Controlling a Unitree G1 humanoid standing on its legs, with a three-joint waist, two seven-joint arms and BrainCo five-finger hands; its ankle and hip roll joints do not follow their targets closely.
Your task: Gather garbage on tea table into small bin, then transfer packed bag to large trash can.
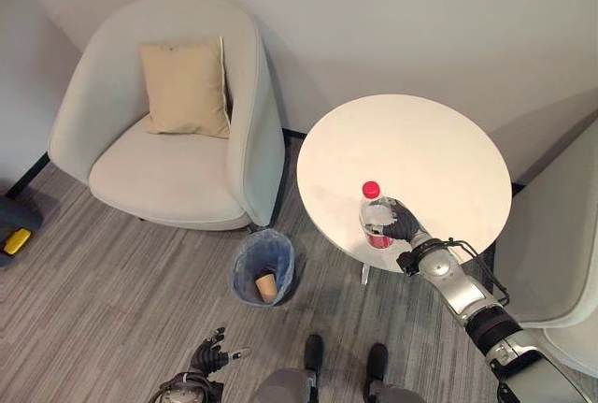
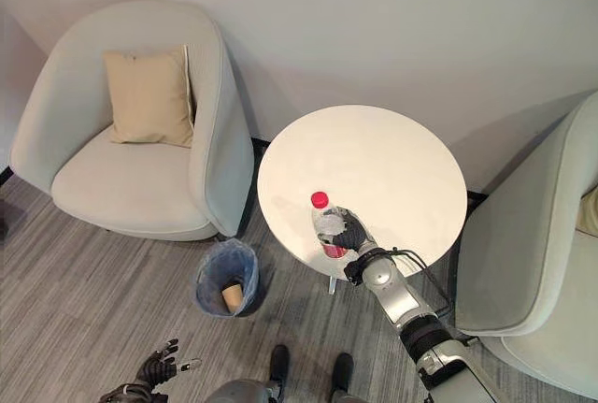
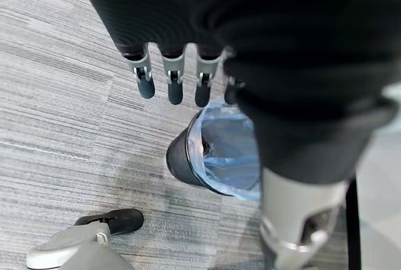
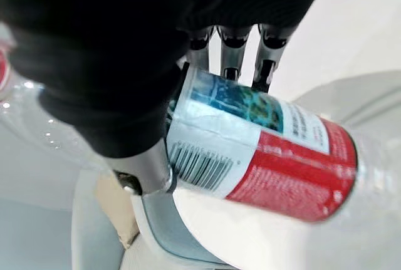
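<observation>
A plain pale grey wall backs a grey streaked carpet floor. A rounded light grey upholstered armchair holds a square tan cushion; a second matching pale armchair stands opposite.

Red-capped clear bottle, white round table, blue-lined bin, beige cushion.

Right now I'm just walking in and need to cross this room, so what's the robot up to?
The right hand is wrapped around a clear plastic bottle with a red cap, standing upright near the front edge of the round white table. The left hand hangs open low over the floor. A small bin with a blue liner sits on the floor between the armchair and the table, with a paper cup inside.
</observation>
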